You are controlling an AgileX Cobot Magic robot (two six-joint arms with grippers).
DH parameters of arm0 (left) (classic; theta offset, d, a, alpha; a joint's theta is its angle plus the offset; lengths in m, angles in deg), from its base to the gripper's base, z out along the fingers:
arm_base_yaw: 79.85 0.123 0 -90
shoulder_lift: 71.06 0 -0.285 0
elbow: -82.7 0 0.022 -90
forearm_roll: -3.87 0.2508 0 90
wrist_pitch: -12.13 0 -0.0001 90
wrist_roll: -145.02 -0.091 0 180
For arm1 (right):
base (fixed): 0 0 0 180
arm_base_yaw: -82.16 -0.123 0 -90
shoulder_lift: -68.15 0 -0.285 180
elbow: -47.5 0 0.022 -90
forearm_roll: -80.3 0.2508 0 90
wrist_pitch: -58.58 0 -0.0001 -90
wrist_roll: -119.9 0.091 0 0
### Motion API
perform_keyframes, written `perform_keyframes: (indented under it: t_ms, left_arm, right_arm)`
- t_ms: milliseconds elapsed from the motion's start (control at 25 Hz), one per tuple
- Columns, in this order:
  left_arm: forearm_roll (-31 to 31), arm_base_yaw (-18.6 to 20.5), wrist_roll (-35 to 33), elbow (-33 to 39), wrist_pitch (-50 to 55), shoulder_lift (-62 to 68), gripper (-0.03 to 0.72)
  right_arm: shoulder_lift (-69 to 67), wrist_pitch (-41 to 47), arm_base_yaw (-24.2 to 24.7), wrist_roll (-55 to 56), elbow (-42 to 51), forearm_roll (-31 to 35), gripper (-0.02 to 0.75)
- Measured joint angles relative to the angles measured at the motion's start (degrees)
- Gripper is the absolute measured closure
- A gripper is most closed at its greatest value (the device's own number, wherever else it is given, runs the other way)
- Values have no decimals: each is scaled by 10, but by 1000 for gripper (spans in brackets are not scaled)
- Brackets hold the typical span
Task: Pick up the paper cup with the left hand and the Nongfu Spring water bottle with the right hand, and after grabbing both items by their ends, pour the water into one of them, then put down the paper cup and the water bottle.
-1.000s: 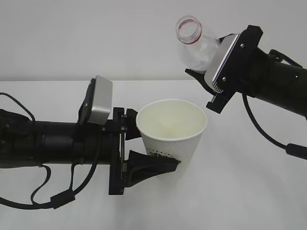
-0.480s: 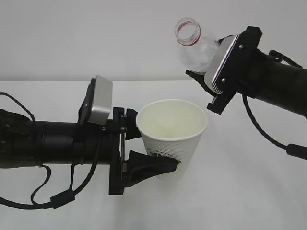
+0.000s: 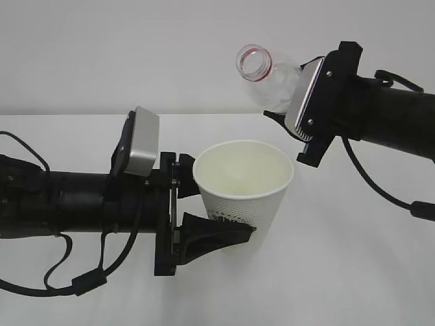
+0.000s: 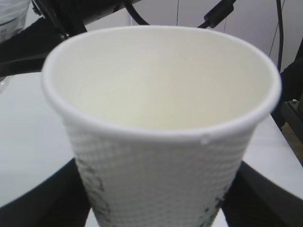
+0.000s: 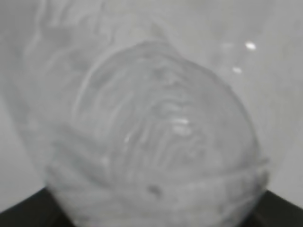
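Left hand (image 3: pixel 204 234): you clamped the cup (image 3: pixel 242 193) low, upright, mouth open for water | right hand (image 3: pixel 289 109): you gripped the bottle (image 3: pixel 268 78) by its base, uncapped neck tilted left, high above the cup's right rim | no water visible.

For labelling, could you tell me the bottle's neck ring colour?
Red, on the water bottle; exterior view.
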Motion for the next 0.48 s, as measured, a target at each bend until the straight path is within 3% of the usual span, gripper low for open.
perform_keyframes:
  t_ms: [480]
  left_arm:
    - [-54,9,-24,0,0,0,123]
  right_arm:
    - [0,3,0,0,-21,-5,276]
